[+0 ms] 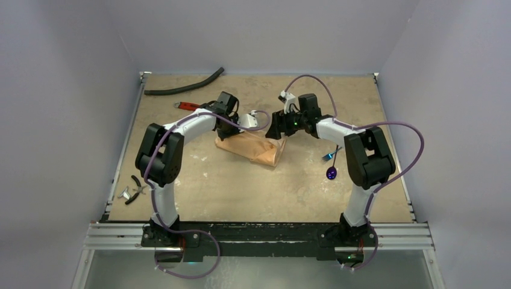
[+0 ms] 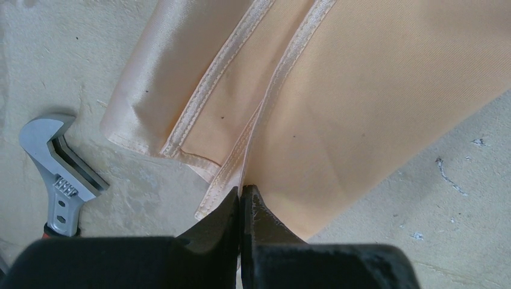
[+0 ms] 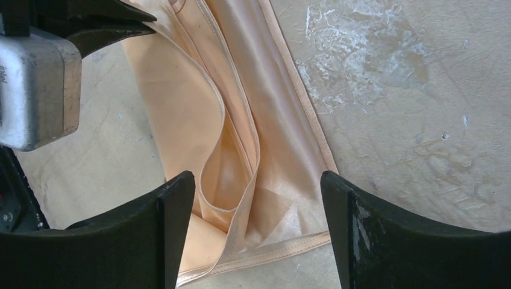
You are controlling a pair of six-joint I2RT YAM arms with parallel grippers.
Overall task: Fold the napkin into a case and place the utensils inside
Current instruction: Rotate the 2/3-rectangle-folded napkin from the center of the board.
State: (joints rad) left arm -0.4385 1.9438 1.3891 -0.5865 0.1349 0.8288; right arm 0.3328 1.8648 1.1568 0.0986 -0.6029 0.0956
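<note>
Napkin (image 1: 252,148) lies partly folded at mid-desk (image 1: 241,192), its layered hems showing. Left claw (image 2: 243,194): pressed together, pinching a hem edge of the napkin. Right claw (image 3: 256,183): spread, one finger either side of the cloth's other end. Blue fork (image 1: 329,155) and purple spoon (image 1: 332,173) lie apart from it to the right, beside the right arm.

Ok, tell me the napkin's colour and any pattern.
Plain peach-orange, unpatterned, with stitched hems; the napkin shows best in the left wrist view.

Folded napkin (image 1: 253,149) at centre; fork (image 1: 329,156), spoon (image 1: 332,173) together, well apart on its right.
</note>
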